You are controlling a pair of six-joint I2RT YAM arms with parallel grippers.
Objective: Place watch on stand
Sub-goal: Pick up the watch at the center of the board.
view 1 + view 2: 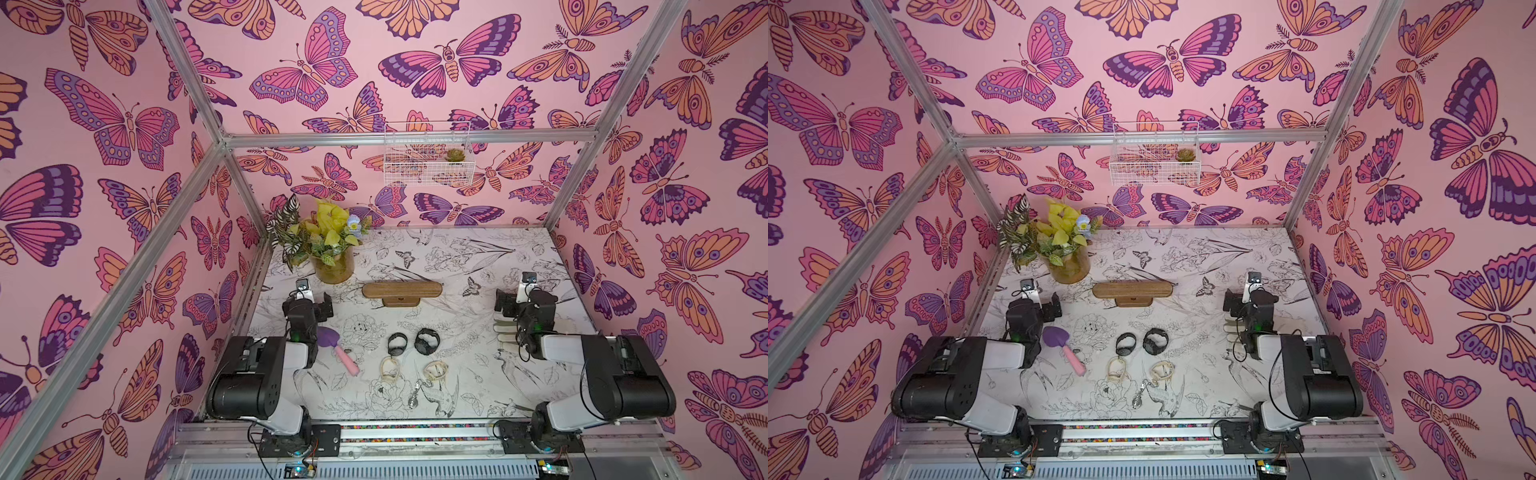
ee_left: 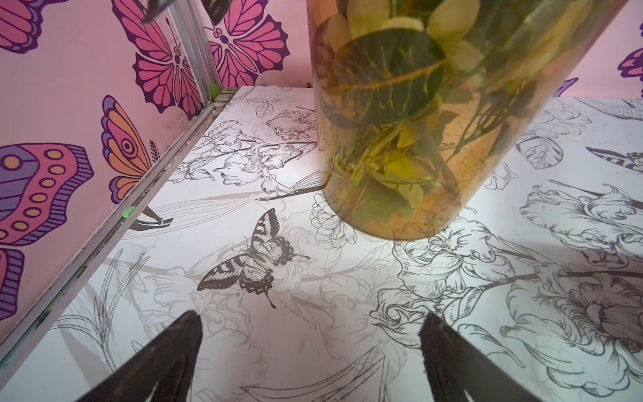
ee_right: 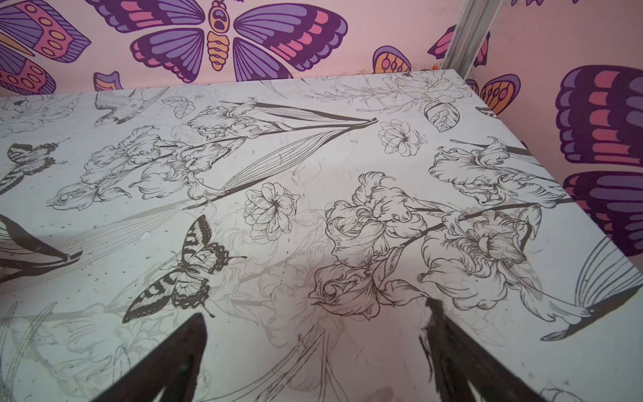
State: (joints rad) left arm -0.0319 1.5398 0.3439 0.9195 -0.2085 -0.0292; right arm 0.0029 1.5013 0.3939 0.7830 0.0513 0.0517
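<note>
The stand (image 1: 402, 290) (image 1: 1133, 291), a long brown wooden bar on a small flat base, sits mid-table with nothing on it. Nearer the front lie several watches: two black ones (image 1: 397, 344) (image 1: 427, 341), two cream ones (image 1: 390, 369) (image 1: 435, 370) and a thin silver one (image 1: 415, 392). My left gripper (image 1: 309, 298) (image 2: 313, 316) hovers open to the left of the stand, with only tabletop between its fingers. My right gripper (image 1: 521, 297) (image 3: 315, 309) hovers open to the stand's right, also empty. No watch or stand shows in either wrist view.
An amber glass vase of leaves and flowers (image 1: 332, 266) (image 2: 417, 139) stands just ahead of the left gripper. A purple and pink trowel (image 1: 336, 345) lies by the left arm. Pale slats (image 1: 507, 328) lie partly hidden under the right arm. A white wire basket (image 1: 428, 156) hangs on the back wall.
</note>
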